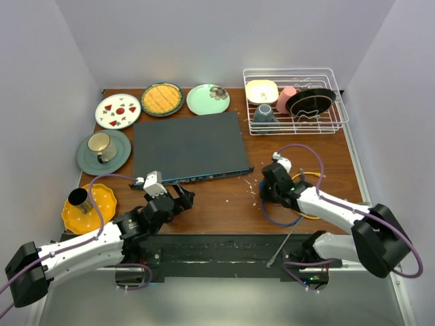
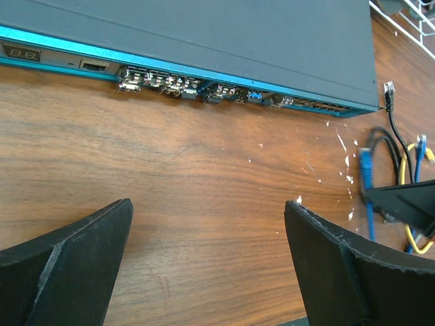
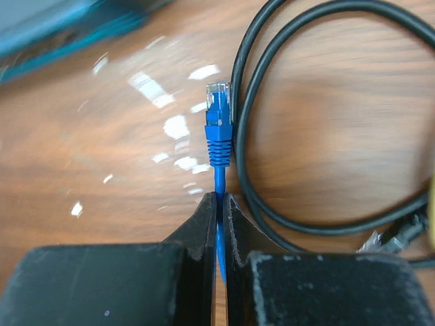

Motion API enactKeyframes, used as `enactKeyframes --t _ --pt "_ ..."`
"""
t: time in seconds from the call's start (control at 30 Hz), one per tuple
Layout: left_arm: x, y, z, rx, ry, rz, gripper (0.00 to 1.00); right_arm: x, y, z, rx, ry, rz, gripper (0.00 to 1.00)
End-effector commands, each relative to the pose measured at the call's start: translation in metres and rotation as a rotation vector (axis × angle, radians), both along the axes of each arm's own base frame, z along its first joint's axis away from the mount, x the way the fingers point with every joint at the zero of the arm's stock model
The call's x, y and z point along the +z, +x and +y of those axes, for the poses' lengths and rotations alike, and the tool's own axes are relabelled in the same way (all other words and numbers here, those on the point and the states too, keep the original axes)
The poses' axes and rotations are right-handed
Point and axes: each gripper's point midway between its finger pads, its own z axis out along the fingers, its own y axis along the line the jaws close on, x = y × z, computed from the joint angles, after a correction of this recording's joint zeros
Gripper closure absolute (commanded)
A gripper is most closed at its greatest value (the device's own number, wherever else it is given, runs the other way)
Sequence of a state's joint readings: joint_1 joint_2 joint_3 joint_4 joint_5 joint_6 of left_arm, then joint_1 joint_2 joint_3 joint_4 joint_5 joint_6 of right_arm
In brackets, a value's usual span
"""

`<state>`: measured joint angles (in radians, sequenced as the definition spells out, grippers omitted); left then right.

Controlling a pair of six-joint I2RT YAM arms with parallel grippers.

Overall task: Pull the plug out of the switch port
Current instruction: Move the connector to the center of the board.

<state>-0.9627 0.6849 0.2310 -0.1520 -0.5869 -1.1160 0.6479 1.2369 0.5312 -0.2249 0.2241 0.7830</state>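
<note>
1. Black fingers of the left gripper [image 2: 209,204] are spread wide and hold nothing. It sits low over the brown wooden table [image 2: 204,156] at the near left, facing the switch front.
2. The right gripper [image 3: 220,198], at the near right, has its fingers pressed together. They pinch a thin blue cable just behind its blue-booted, clear-tipped plug [image 3: 218,102].
3. The plug is free over bare wood, with no socket around it. It lies just beside a looped black cable [image 3: 238,136]; whether they touch cannot be told.
4. The large flat dark-grey rectangular switch [image 1: 187,144] lies mid-table, farther off and to the left of the right gripper. Its thin blue front edge [image 2: 170,64] faces the arms and carries a row of small sockets [image 2: 170,83]. The held plug is well apart from that edge.
5. Judgement: extraction appears complete, and the step in hand is carrying the plug clear. The sockets show no other cable plug still seated.
6. Judgement: the next move calls for lowering the plug onto open wood to the right, clear of the black loop. The right fingers should then part without dragging the cable back toward the switch.
</note>
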Motion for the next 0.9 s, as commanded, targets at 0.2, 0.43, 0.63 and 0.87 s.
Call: enactKeyframes --t 0.2,0.43,0.63,0.87 --pt "0.014 0.006 -0.007 0.022 -0.072 -0.023 0.01 0.025 0.054 -0.103 -0.391 -0.022 -0.018 1.00" --pt "0.012 0.004 -0.011 0.000 -0.054 -0.005 0.01 0.020 0.117 -0.162 -0.601 -0.007 -0.013 1.00" --pt "0.010 0.002 -0.008 -0.003 -0.061 -0.015 0.01 0.105 0.163 -0.139 -0.482 0.112 -0.278 0.68" --pt "0.014 0.003 -0.004 0.001 -0.058 -0.041 0.01 0.160 0.125 -0.042 -0.151 0.105 -0.397 0.54"
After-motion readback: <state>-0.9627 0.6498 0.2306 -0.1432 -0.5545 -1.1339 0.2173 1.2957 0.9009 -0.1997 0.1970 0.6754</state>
